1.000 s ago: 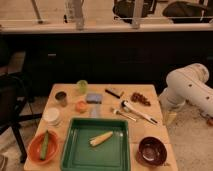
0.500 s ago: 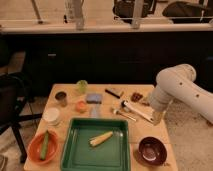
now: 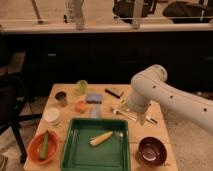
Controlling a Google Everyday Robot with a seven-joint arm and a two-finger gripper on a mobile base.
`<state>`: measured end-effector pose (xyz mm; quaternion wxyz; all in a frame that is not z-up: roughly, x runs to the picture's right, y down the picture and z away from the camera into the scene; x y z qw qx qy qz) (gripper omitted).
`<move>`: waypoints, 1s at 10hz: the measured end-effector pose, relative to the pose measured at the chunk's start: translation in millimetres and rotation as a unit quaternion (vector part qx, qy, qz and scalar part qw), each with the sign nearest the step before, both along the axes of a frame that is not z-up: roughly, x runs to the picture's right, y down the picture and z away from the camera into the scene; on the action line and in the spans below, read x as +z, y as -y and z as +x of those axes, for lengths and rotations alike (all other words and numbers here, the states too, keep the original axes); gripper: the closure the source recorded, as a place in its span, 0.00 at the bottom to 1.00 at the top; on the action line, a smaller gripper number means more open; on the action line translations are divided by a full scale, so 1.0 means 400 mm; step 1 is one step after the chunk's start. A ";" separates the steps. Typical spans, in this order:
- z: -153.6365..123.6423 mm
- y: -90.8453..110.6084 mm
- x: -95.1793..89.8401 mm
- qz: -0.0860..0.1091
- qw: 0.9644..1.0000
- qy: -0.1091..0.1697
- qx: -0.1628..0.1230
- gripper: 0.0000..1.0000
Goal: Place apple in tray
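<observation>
Right now the apple [image 3: 81,106] sits on the table [image 3: 157,127], just past the far left corner of the tray [image 3: 79,152], with a white cup [image 3: 51,116] to its left and a blue sponge [image 3: 94,98] just behind it on the right. My gripper [image 3: 122,108] hangs high over the table's right half, above some utensils and well apart from the apple. Its jaws are spread and carry nothing, which suits an approach.

I judge the pick has not begun. The arm comes in from the right, so I must reach leftward past the sponge. The apple lies so near the rim that the carry should be short. A yellow piece [image 3: 101,138] lies slantwise mid-tray, so I would aim for the bare left side.
</observation>
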<state>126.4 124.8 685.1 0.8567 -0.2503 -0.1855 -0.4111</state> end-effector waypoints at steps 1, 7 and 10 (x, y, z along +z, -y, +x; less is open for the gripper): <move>0.003 0.000 0.001 0.001 1.000 -0.001 -0.001 0.20; -0.015 0.006 0.023 0.004 1.000 0.005 -0.006 0.20; -0.102 0.074 0.112 0.008 0.999 0.028 -0.043 0.20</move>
